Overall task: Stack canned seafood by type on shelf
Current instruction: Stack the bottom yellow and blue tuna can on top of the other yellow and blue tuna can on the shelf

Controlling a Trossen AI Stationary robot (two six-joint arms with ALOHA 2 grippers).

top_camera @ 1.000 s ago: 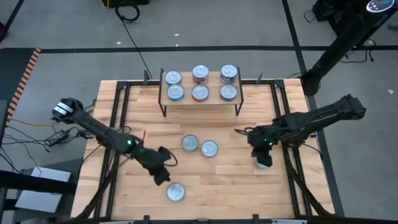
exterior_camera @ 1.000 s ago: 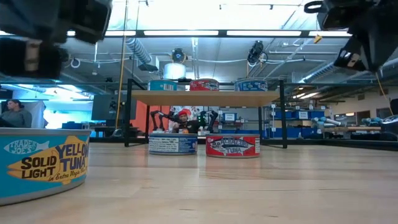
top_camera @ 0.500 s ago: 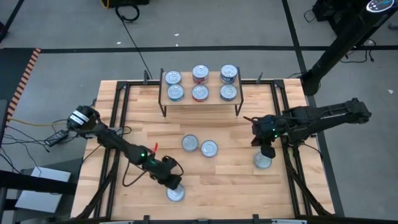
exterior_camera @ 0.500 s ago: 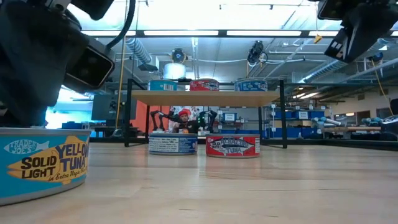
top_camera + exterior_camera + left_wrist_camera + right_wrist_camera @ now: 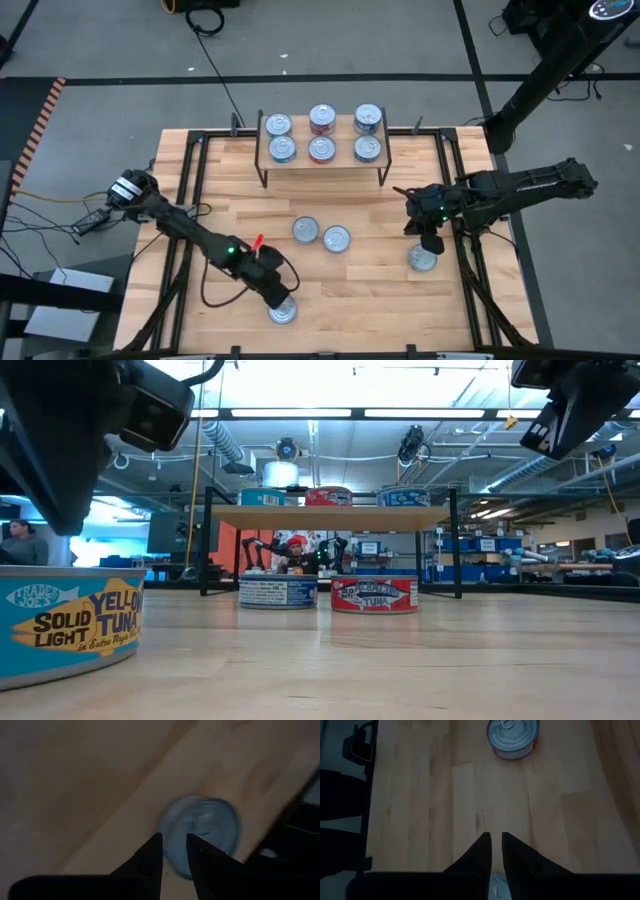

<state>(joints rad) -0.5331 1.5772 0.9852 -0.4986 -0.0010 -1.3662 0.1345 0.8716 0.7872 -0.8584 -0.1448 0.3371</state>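
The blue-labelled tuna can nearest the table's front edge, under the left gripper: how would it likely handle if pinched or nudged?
The can sits flat and squat, so it probably slides rather than tips. Its shiny metal top suggests a rigid, somewhat slippery body. The left gripper has narrow fingertips, so grip may slip.

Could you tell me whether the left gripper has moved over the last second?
Yes. The left gripper moved down toward the silver-topped round tin.

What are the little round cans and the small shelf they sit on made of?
The short round cans with shiny silver tops look like metal: the lids gleam and one shows a pull ring. Their coloured sides seem to be printed labels, maybe paper. The small raised shelf has a pale plank top that looks like smooth wood, and thin black legs that are probably painted metal.
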